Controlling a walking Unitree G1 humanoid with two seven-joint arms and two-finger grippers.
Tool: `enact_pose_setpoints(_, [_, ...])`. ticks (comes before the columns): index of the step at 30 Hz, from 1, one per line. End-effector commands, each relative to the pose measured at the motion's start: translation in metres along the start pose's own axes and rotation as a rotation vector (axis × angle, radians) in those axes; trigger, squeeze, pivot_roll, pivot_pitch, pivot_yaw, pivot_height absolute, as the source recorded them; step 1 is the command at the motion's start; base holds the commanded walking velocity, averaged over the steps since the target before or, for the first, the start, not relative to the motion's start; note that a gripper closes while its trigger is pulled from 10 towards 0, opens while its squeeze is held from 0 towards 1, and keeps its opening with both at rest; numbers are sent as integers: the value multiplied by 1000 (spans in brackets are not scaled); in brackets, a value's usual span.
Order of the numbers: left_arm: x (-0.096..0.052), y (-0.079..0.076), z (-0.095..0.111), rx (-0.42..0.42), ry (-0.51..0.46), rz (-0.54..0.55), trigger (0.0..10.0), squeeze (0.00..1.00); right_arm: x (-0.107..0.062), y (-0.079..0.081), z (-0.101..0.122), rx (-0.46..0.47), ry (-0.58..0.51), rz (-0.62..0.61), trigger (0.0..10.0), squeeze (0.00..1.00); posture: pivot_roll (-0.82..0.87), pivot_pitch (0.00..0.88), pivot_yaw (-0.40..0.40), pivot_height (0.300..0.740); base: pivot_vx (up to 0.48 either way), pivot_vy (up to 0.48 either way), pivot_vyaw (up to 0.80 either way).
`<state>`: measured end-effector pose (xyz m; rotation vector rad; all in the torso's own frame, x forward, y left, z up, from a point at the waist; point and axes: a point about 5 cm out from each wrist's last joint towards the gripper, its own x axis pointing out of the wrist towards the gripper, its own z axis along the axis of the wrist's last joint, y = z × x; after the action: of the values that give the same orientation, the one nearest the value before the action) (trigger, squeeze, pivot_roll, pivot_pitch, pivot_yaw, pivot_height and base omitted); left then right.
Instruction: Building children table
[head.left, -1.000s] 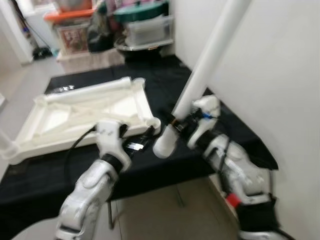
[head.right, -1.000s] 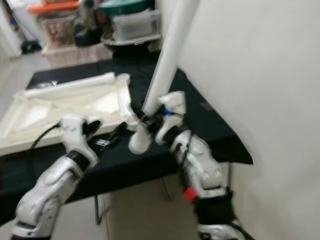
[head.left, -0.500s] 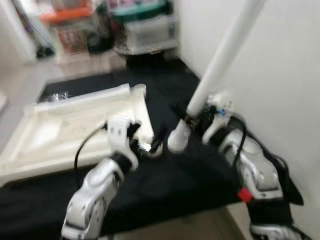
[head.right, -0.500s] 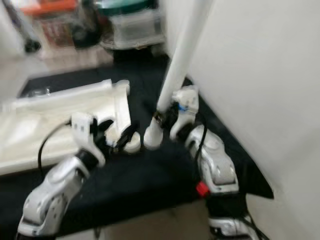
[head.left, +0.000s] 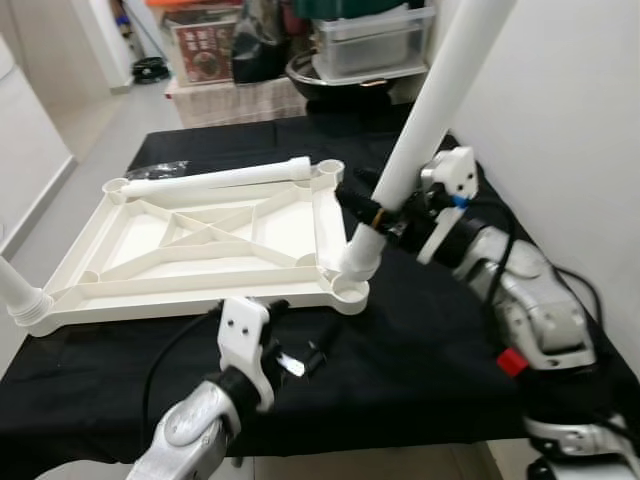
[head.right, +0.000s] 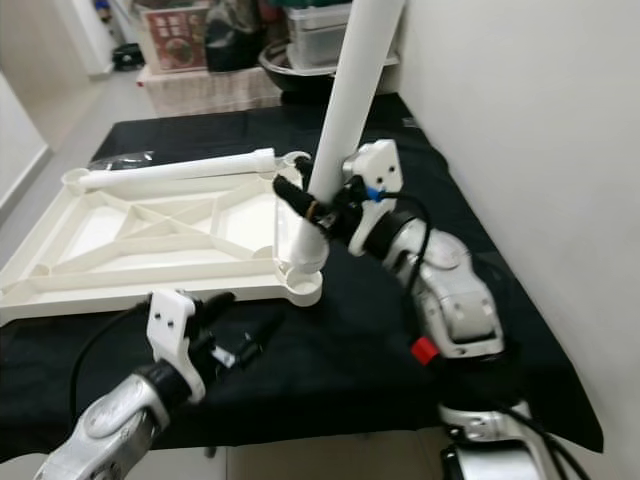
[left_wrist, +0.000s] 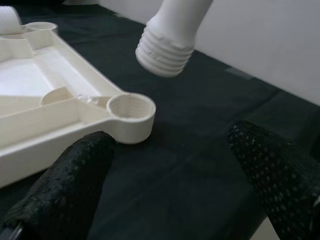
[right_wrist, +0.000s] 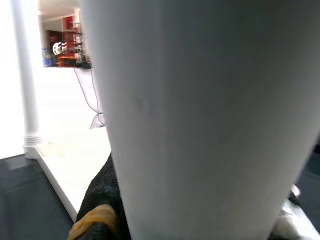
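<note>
Currently, a white plastic tabletop (head.left: 200, 235) lies upside down on a worktop (head.left: 420, 340) draped in black cloth, ribbed underside up. At its near left corner one white leg (head.left: 15, 290) is already standing in its socket. Along the far edge a loose leg (head.left: 220, 177) lies flat on the frame.

Moving right, the left gripper (head.left: 295, 350) hovers low over the cloth just in front of the tabletop's near right corner. Its two black fingers (left_wrist: 70, 175) are spread apart and hold nothing. In the left wrist view they frame the empty round socket (left_wrist: 131, 112) at that corner.

Right of that, the right gripper (head.right: 310, 210) is clamped around a long white leg (head.left: 430, 110) a little above its lower end, and the leg slants up and to the right, past the top of the picture. The threaded end (left_wrist: 164, 50) hangs just above the empty socket, close but not yet in it, and it sits slightly off to the far right side of the opening. A white wall (head.left: 580, 120) stands just beyond the right arm.

The step in hand appears to be fitting this leg into the near right corner. The next move likely calls for tipping the leg more upright, centring its threads over the socket, lowering it in and turning it to screw it home. The open left gripper seems placed to steady the corner while that happens.
</note>
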<state>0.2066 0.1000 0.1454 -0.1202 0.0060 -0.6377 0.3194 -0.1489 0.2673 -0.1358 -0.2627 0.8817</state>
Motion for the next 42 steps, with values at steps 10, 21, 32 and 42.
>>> enact_pose_setpoints(10, [-23, -5, -3, 308, 48, 46, 10000, 0, 18, 1, 5, -28, 123, 432, 10000, 0, 22, 233, 19, 740, 0, 0, 0])
enact_pose_setpoints(21, [-39, -21, 8, 423, 9, 53, 10000, 0, 39, -14, 38, 110, -57, 598, 10000, 0, 59, 289, 26, 740, 0, 0, 0])
enact_pose_setpoints(32, [-47, -27, 14, 544, -37, 81, 10000, 0, 56, -7, 64, 121, -160, 797, 10000, 0, 90, 319, 25, 740, 0, 0, 0])
enact_pose_setpoints(42, [-49, -33, 19, 544, -56, 85, 10000, 0, 97, 17, 48, -48, 39, 819, 10000, 0, 93, 353, 1, 740, 0, 0, 0])
